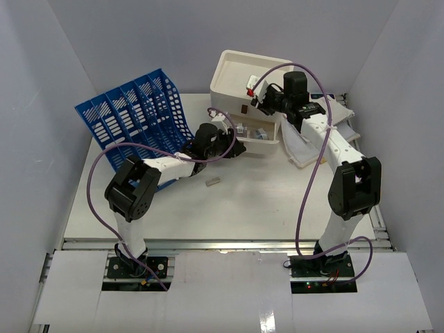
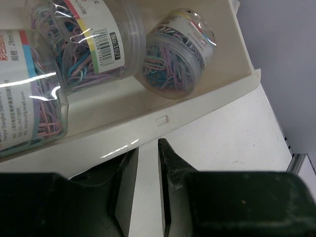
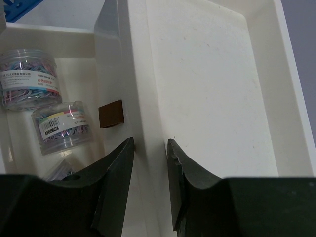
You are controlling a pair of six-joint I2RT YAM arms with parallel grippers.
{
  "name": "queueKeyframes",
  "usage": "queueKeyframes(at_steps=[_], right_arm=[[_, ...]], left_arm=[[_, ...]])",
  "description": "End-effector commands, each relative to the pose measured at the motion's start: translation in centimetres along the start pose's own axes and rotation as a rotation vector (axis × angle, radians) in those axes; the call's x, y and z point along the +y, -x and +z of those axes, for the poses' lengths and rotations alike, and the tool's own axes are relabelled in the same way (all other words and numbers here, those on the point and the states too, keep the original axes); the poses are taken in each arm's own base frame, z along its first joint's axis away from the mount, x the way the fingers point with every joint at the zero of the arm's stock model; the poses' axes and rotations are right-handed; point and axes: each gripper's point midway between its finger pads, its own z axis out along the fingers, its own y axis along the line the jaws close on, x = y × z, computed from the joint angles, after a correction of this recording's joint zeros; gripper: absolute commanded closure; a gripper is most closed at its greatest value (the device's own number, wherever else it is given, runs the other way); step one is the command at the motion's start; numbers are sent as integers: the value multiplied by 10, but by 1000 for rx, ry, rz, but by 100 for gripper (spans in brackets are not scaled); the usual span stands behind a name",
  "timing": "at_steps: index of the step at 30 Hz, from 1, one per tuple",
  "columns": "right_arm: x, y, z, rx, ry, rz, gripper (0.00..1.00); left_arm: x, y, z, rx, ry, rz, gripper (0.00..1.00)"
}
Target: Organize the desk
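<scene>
The white desk [image 1: 243, 208] carries a cream drawer box [image 1: 236, 73] at the back. Its lowest drawer [image 1: 262, 144] stands pulled out and holds clear jars of coloured paper clips [image 2: 173, 54]. My left gripper [image 1: 234, 146] hovers above the desk just in front of the drawer's front lip [image 2: 148, 123]. Its jaws [image 2: 146, 148] stand narrowly apart with only desk seen between them. My right gripper [image 1: 258, 99] straddles the box's top front rim [image 3: 143, 98] and is closing on it [image 3: 150, 143]. The jars also show in the right wrist view [image 3: 64, 128].
A blue file rack [image 1: 132, 114] leans at the back left. A small grey object [image 1: 213, 182] lies on the desk near my left arm. White sheets or trays [image 1: 302, 149] lie to the right of the drawer. The metal rail [image 1: 222, 243] runs along the near edge.
</scene>
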Motion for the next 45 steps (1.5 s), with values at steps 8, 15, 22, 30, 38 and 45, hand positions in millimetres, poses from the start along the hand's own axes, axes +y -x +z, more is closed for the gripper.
queueKeyframes(at_steps=[8,15,22,30,38,45], right_arm=[[56,8,4,-28,235,76,63],[56,10,2,-38,254,89,63],[54,11,1,-46,264,104,63],[35,3,5,-27,222,167,58],[16,-16,15,19,173,267,51],[8,-32,25,60,133,296,29]], left_arm=[[27,97,22,-282,141,82,63],[39,118,16,-370,199,107,62],[40,135,1,-462,211,150,61],[33,137,-19,-515,196,194,54],[34,131,-26,-493,192,238,46],[39,121,-21,-443,181,254,42]])
